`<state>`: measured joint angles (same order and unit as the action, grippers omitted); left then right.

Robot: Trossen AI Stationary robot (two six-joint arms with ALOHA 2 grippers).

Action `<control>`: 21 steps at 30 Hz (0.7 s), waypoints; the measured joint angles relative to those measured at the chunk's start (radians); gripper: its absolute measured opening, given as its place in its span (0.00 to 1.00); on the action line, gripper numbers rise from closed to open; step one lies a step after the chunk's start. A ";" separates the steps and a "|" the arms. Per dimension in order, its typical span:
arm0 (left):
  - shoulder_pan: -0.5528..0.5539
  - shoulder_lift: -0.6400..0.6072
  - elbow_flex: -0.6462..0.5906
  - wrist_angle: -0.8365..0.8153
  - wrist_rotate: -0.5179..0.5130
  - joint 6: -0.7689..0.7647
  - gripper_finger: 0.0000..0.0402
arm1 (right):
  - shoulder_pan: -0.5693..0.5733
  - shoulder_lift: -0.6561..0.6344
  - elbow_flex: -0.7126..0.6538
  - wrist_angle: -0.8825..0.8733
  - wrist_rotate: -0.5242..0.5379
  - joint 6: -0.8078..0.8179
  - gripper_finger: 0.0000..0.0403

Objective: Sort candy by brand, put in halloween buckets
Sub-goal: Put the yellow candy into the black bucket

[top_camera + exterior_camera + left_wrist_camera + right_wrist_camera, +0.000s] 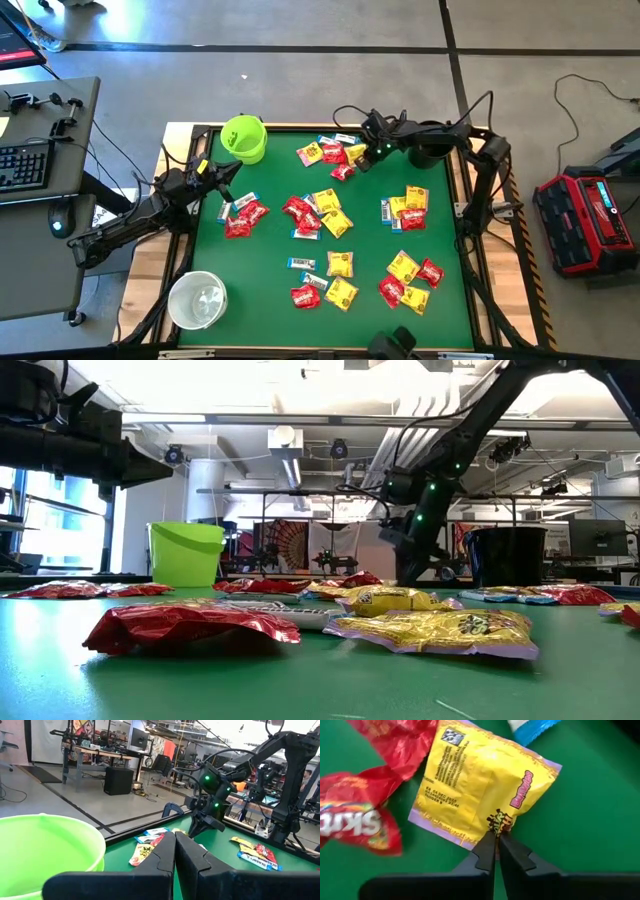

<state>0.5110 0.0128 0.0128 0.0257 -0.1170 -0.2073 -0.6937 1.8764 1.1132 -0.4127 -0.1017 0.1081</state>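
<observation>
The right gripper (496,840) hung low over the candy cluster at about one o'clock on the green table (365,300), its fingers pressed together with the tips resting on the near edge of a yellow packet (482,787). Whether that edge was pinched between them could not be made out; no gap showed. In the wrist view the packet lay flat straight ahead of the tips, its long axis running roughly crosswise and slightly slanted to the line of the fingers. Its purple-fringed wrapper carried small black print and a pink brand word too warped to read. Touching it on one side lay a red packet (357,822) lettered "SK", probably Skittles, and beyond it the corner of a white-and-blue bar (532,726).

The right arm was clearly the nearer one to this packet. The black bucket (432,152) stood just beside that arm, toward two o'clock.

The left gripper (222,177) waited at about ten o'clock, fingers closed on nothing, beside the lime green bucket (244,137) at eleven. The white bucket (196,300) sat at seven o'clock, well apart.
</observation>
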 joint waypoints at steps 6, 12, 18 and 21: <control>0.000 0.000 0.000 0.000 -0.001 0.000 0.00 | 0.015 -0.087 0.026 -0.095 -0.029 0.026 0.01; 0.000 0.000 0.000 0.000 -0.001 0.000 0.00 | 0.056 -0.215 0.079 -0.170 -0.019 0.099 0.00; 0.000 0.002 0.000 0.000 -0.001 0.001 0.00 | 0.079 -0.332 0.102 -0.200 0.028 0.182 0.00; 0.000 0.009 0.000 0.000 -0.001 0.001 0.00 | 0.100 -0.364 0.102 -0.208 0.021 0.169 0.00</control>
<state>0.5109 0.0213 0.0125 0.0260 -0.1181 -0.2066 -0.5940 1.5129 1.2152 -0.6209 -0.0804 0.2772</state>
